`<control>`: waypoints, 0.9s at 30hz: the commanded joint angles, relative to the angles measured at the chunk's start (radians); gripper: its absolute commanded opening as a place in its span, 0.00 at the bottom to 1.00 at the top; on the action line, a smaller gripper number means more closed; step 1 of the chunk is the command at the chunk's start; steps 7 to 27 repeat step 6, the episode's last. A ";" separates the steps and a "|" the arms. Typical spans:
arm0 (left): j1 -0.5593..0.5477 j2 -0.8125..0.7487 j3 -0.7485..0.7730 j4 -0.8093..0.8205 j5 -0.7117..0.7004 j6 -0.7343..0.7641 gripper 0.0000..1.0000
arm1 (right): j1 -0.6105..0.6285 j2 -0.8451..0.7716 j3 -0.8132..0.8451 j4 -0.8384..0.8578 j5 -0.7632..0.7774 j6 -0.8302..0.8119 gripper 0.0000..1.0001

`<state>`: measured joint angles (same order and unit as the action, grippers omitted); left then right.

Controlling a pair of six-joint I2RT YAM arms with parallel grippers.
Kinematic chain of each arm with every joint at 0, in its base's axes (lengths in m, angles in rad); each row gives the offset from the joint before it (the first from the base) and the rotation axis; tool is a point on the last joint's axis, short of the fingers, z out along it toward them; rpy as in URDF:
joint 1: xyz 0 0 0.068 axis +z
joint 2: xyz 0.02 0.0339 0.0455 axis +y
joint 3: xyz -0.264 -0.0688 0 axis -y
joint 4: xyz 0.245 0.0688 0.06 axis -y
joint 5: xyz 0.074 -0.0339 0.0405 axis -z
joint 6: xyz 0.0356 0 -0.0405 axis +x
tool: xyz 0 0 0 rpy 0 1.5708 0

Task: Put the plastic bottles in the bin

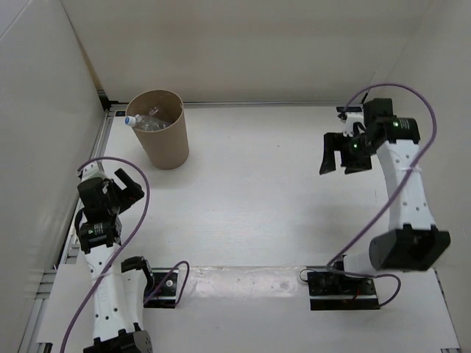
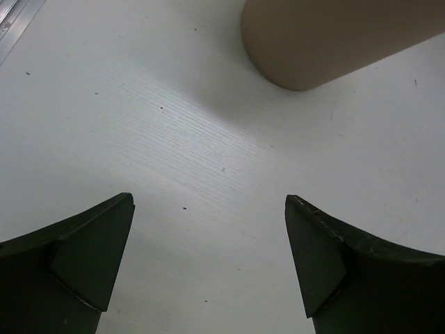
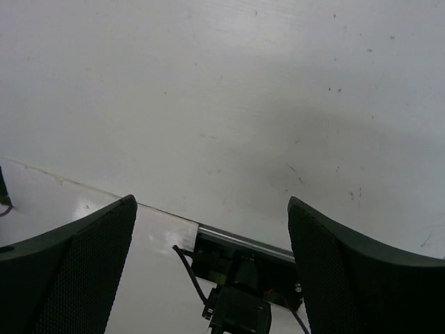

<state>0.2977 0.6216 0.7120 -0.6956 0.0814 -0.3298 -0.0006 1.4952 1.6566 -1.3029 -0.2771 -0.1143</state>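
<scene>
Here, a bottle (image 1: 147, 121) leans cap-left inside the upright bin (image 1: 165, 143); both jaws released.

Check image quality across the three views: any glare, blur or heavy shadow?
Top view: sharp, evenly lit, with a glare strip near the front of the table. Left wrist: bright patch mid-frame, the bin soft-edged, left fingers nearly black. Right wrist: dimmer and greyer, right fingers underexposed.

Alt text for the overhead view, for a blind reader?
A tan cardboard cylinder bin stands at the far left of a white table with clear plastic bottles inside, one capped neck poking over its rim. The left gripper, near the bin, and the right gripper, at far right, are open and empty.
</scene>
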 commanded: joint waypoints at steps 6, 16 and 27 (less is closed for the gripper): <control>-0.040 0.058 0.059 0.073 -0.028 -0.084 1.00 | 0.013 -0.283 -0.325 0.171 0.078 0.086 0.90; -0.040 0.058 0.059 0.073 -0.028 -0.084 1.00 | 0.013 -0.283 -0.325 0.171 0.078 0.086 0.90; -0.040 0.058 0.059 0.073 -0.028 -0.084 1.00 | 0.013 -0.283 -0.325 0.171 0.078 0.086 0.90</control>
